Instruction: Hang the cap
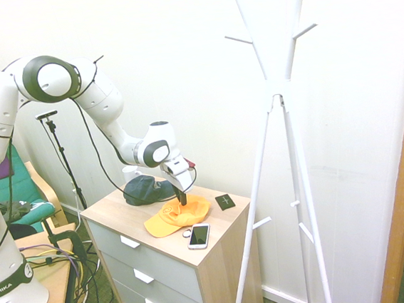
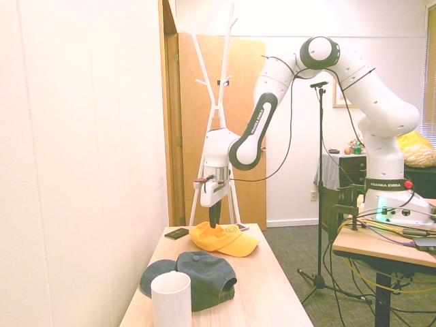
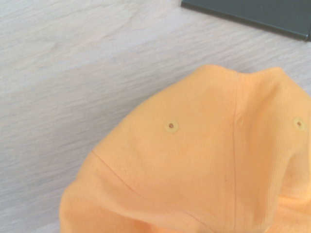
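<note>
The claw [image 2: 215, 223] points down, its tip at the crown of the yellow-orange cap [image 2: 221, 239], where the fabric dips and folds around it. How far open it is, and whether it has hold of any cloth, I cannot tell. The cap lies on the pale wooden top of the dresser [image 1: 107, 210], its curved brim flat and a faint emblem showing at the front. The wrist view shows its crown close up, with seams and two stitched eyelets, and a dark flat edge beyond it. Just beside the cap lie a white-framed phone [image 1: 199, 236] with a dark screen, a small round thing [image 1: 187, 233] too small to make out, and, on another side, a flat dark card-like item [image 1: 225, 202] with a pale mark. Near the cap sits the dark navy-blue cap [image 2: 204, 278], with a white mug [image 2: 172, 301] right by it. Below the top, the dresser has pale drawer fronts with white handles. Next to the dresser rises the white coat stand [image 1: 302, 156], with slanting legs and short pegs. Farther out are the green chair [image 1: 21, 187] and a wooden door [image 2: 248, 122] behind the stand.
</note>
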Tool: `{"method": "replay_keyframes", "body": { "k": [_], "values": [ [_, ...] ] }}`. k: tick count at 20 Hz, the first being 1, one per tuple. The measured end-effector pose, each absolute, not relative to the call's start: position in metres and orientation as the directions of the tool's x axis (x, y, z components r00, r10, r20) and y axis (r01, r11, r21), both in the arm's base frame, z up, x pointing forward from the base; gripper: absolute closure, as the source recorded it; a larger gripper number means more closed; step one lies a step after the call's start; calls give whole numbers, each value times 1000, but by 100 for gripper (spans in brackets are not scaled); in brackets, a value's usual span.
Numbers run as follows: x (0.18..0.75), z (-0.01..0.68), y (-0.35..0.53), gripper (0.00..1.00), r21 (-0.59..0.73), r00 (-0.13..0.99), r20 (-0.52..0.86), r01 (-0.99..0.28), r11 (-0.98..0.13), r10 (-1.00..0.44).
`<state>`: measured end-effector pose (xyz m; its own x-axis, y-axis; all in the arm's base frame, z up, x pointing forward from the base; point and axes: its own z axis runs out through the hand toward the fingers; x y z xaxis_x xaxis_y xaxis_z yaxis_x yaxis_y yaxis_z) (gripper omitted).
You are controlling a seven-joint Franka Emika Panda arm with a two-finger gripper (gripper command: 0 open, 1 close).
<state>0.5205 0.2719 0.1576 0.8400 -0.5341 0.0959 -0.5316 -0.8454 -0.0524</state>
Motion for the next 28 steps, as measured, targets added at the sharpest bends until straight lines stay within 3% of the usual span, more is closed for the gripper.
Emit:
{"method": "replay_keyframes", "body": {
  "k": [13,20,28],
  "values": [
    [519,193,277,100,-60,844,132,-517,-854,-520],
    [507,285,267,100,-18,826,176,-540,-841,-535],
    [493,417,219,100,39,722,392,-632,-774,-570]
  ]
}}
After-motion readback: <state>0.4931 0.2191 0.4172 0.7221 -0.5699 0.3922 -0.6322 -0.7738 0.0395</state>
